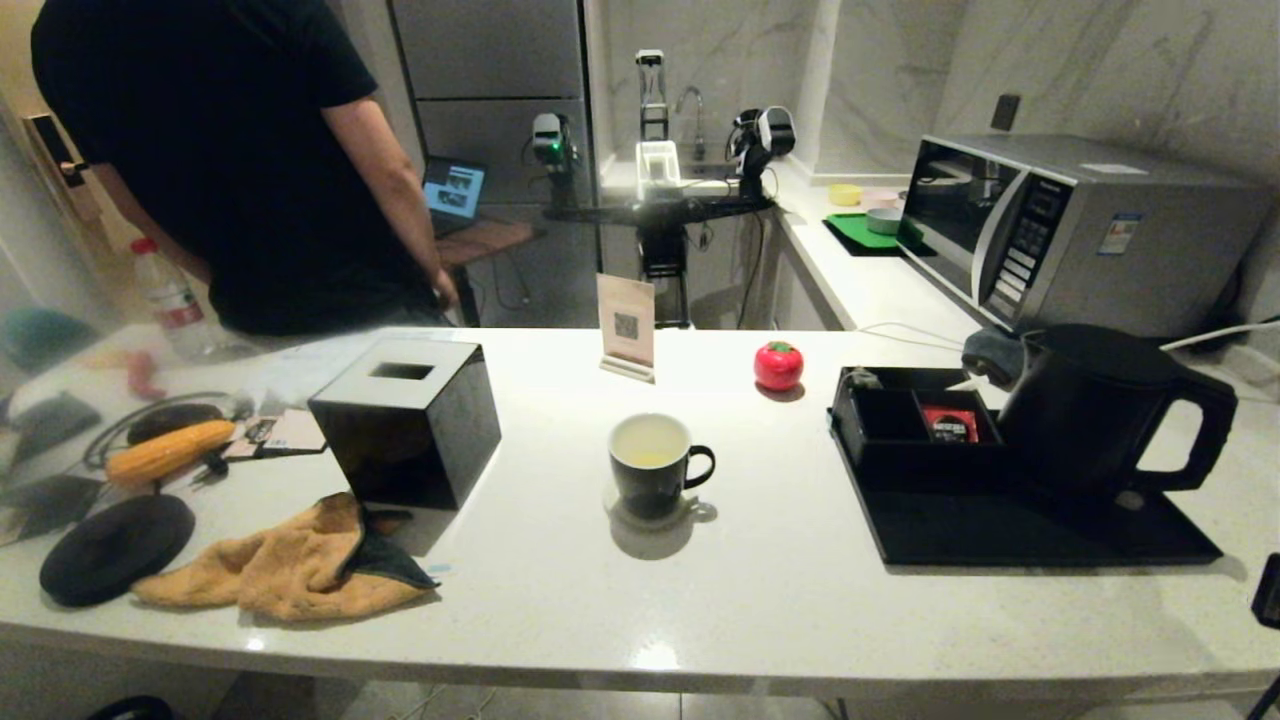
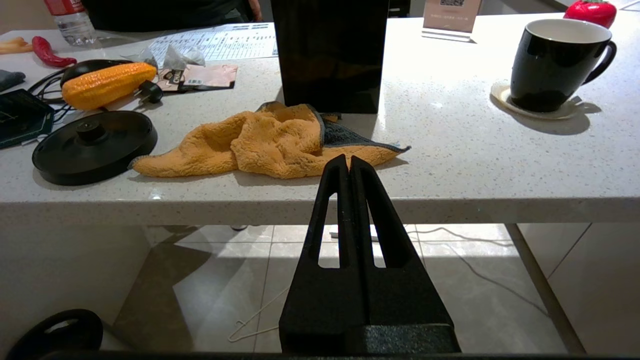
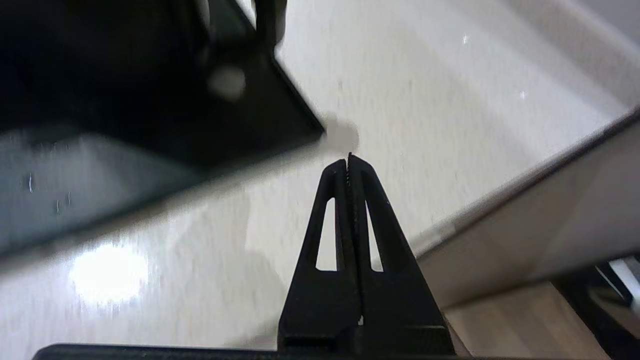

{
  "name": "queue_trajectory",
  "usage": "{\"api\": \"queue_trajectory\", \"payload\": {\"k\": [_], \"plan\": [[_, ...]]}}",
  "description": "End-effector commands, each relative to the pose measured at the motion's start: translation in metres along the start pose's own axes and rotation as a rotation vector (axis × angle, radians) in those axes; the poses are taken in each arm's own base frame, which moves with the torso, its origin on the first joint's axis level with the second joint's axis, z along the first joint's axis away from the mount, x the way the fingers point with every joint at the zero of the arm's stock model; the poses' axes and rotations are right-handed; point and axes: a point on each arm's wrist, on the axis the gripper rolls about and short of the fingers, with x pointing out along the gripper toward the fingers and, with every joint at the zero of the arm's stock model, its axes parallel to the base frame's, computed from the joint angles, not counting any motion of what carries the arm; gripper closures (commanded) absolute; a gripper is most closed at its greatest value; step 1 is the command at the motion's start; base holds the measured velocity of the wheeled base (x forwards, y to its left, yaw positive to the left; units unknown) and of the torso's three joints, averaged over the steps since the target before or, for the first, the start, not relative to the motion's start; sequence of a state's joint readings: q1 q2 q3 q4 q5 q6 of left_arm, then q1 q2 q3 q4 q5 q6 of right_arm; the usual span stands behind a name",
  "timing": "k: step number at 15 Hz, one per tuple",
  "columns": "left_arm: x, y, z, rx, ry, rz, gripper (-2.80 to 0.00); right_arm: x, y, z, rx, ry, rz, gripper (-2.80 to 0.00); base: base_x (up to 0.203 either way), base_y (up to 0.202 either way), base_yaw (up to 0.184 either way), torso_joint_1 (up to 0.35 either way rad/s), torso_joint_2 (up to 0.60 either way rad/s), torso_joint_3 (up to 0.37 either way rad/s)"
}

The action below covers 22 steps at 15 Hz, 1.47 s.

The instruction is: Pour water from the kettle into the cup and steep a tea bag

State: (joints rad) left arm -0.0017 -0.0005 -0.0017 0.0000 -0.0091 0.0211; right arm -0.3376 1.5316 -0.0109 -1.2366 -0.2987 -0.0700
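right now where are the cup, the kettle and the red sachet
cup (image 1: pixel 648 480): head view, on its black outer wall.
kettle (image 1: pixel 1085 415): head view, on its rounded black body.
red sachet (image 1: pixel 948 424): head view, on its printed front, in a compartment of the black tray.

Cup (image 1: pixel 650 468) left of kettle (image 1: pixel 1095 415)

The right wrist view is smeared, its black tray (image 3: pixel 150 115) cut off at the edge. The sachet's (image 1: pixel 948 424) lettering is too small to read. The cup's (image 1: pixel 650 465) contents stay unclear.
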Motion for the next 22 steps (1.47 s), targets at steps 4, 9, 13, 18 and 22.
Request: {"api": "queue_trajectory", "payload": {"k": [4, 9, 13, 18, 22], "plan": [[0.000, 0.000, 0.000, 0.000, 0.001, 0.000, 0.00, -0.024, 0.009, 0.010, -0.021, -0.073, 0.219, 0.00, 0.000, 0.000, 0.000, 0.000, 0.00, 0.000], [0.000, 0.000, 0.000, 0.000, 0.001, 0.000, 0.00, -0.041, 0.032, 0.017, -0.090, -0.159, 0.532, 0.00, 0.000, 0.000, 0.000, 0.000, 0.00, 0.000], [0.000, 0.000, 0.000, 0.000, 0.001, 0.000, 0.00, -0.053, 0.064, 0.037, -0.105, -0.252, 0.763, 0.00, 0.000, 0.000, 0.000, 0.000, 0.00, 0.000], [0.000, 0.000, 0.000, 0.000, 0.001, 0.000, 0.00, -0.047, 0.102, 0.074, -0.110, -0.309, 0.901, 0.00, 0.000, 0.000, 0.000, 0.000, 0.00, 0.000], [0.000, 0.000, 0.000, 0.000, 0.001, 0.000, 0.00, -0.034, 0.129, 0.112, -0.100, -0.319, 0.924, 0.00, 0.000, 0.000, 0.000, 0.000, 0.00, 0.000]]}}
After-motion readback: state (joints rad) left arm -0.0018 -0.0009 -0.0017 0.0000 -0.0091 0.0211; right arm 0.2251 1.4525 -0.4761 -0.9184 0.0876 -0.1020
